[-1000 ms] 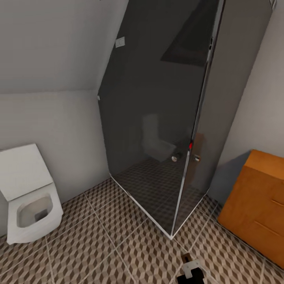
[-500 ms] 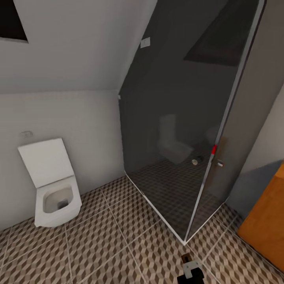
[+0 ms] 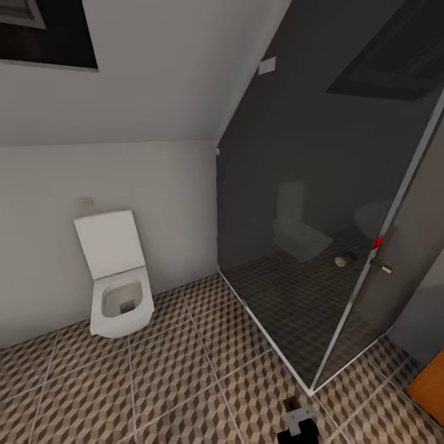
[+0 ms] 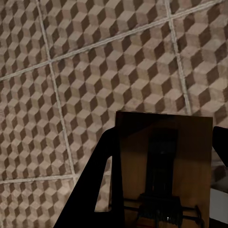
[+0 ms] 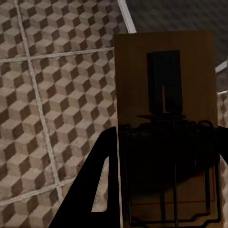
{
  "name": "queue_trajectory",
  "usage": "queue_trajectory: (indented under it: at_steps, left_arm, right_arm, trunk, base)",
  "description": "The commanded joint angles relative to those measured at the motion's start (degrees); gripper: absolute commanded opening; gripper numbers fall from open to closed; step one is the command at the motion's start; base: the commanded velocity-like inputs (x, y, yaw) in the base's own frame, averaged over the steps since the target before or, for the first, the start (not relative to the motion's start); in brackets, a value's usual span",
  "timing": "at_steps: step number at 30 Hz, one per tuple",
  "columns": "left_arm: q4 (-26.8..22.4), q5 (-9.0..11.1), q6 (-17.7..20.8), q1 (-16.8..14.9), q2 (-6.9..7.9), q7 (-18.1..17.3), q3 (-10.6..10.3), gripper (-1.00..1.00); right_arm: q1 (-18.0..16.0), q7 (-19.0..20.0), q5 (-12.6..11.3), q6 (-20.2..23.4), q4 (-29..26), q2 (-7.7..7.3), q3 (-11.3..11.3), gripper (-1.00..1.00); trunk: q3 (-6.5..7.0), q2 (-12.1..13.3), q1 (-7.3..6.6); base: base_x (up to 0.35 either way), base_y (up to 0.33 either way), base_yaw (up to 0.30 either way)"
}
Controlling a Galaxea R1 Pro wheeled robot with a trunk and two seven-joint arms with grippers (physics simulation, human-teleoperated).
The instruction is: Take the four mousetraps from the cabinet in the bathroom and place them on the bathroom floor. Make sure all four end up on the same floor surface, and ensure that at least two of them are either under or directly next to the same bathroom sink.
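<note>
I'm mid-carry with a flat brown wooden mousetrap (image 4: 164,171) clamped in the left gripper (image 4: 161,190) and another (image 5: 166,128) in the right gripper (image 5: 161,190), above the cube-patterned tiled floor (image 3: 160,370); next I must find the sink.

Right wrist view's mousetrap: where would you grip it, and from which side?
Probably across the two long edges of the mousetrap, coming in along its length from the spring end, as the jaws stand now: it is a flat slab, and wire covers its face.
</note>
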Motion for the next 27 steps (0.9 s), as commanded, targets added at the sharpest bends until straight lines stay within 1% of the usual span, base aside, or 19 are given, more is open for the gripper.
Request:
queue_trajectory:
  at_steps: [1, 5, 8, 10, 13, 27]
  left_arm:
    - [-0.3, 0.5, -0.4, -0.1, 0.09, 0.4, -0.5, -1.00]
    - [-0.3, 0.5, -0.4, -0.1, 0.11, 0.5, -0.5, -1.00]
    - [-0.3, 0.5, -0.4, -0.1, 0.11, 0.4, -0.5, -1.00]
    - [-0.3, 0.5, -0.4, -0.1, 0.11, 0.4, -0.5, -1.00]
    - [-0.3, 0.5, -0.4, -0.1, 0.11, 0.4, -0.5, -1.00]
    - [-0.4, 0.6, -0.4, -0.1, 0.11, 0.4, -0.5, -1.00]
  right_arm:
    - [0.0, 0.0, -0.6, -0.2, 0.1, 0.02, 0.5, -1.00]
    - [0.0, 0.1, -0.5, -0.1, 0.2, 0.08, 0.6, -1.00]
    - [0.0, 0.1, 1.2, -0.1, 0.2, 0.05, 0.6, -1.00]
    - [0.0, 0.1, 2.8, -0.1, 0.2, 0.03, 0.5, -1.00]
    - [0.0, 0.0, 3.9, -0.1, 0.2, 0.07, 0.5, -1.00]
    - [0.0, 0.0, 4.2, -0.2, 0.2, 0.02, 0.5, -1.00]
  trunk:
    - [-0.07, -0.1, 0.01]
    - [-0.08, -0.1, 0.01]
    - [-0.13, -0.1, 0.01]
    - [-0.17, -0.1, 0.01]
    - [-0.22, -0.1, 0.01]
    - [-0.50, -0.1, 0.01]
  base:
    - [0.000, 0.000, 0.293]
    - [0.000, 0.000, 0.292]
    - [0.000, 0.000, 0.292]
    - [0.000, 0.000, 0.292]
    - [0.000, 0.000, 0.292]
    - [0.000, 0.000, 0.292]
